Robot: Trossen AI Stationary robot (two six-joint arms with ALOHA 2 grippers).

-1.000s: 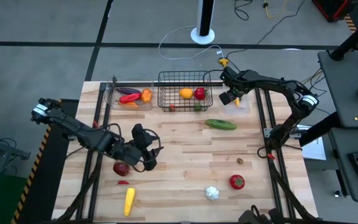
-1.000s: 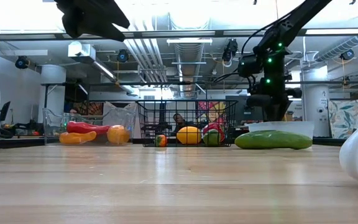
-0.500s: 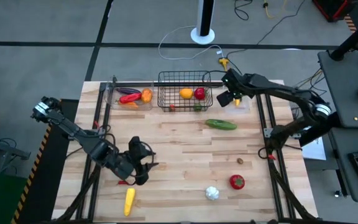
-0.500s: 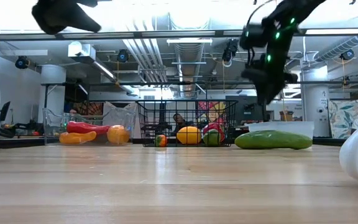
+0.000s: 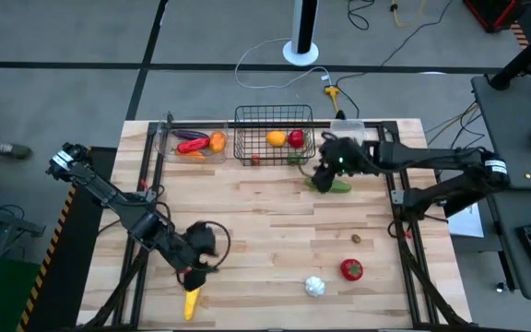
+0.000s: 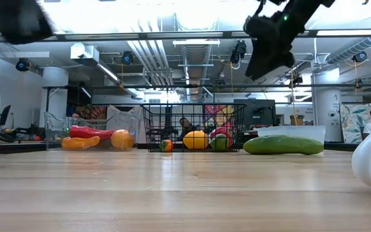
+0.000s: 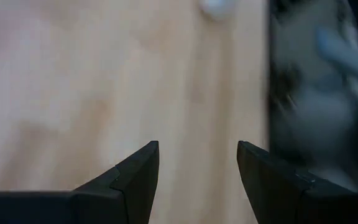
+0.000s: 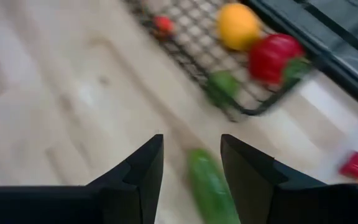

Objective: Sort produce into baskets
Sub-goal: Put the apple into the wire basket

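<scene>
Both grippers have moved empty, fingers parted: right gripper (image 5: 324, 172) now over cucumber (image 5: 336, 185), left gripper (image 5: 198, 263) toward six-o'clock corn (image 5: 192, 300).

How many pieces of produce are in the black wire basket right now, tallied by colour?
In the wire basket:
Red: 2, the large red piece and the small red piece
Yellow-orange: 1, the yellow-orange piece
Green: 1, the green piece
Total: 4
</scene>
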